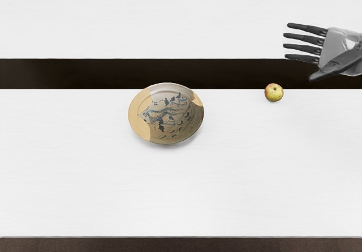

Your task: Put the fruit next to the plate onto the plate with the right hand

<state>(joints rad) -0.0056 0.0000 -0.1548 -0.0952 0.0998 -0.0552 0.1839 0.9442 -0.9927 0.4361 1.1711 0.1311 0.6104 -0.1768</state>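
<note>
Fingers (302,38) spread, our black right hand (334,51) hovers empty. Yellow-red apple (274,92) and tan ceramic plate (166,113) sit apart at white table's (169,195) far edge.

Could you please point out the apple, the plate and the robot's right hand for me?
apple (274,92), head view, middle of the fruit.
plate (136,108), head view, tan left rim.
right hand (319,47), head view, palm below the spread fingers.
</note>
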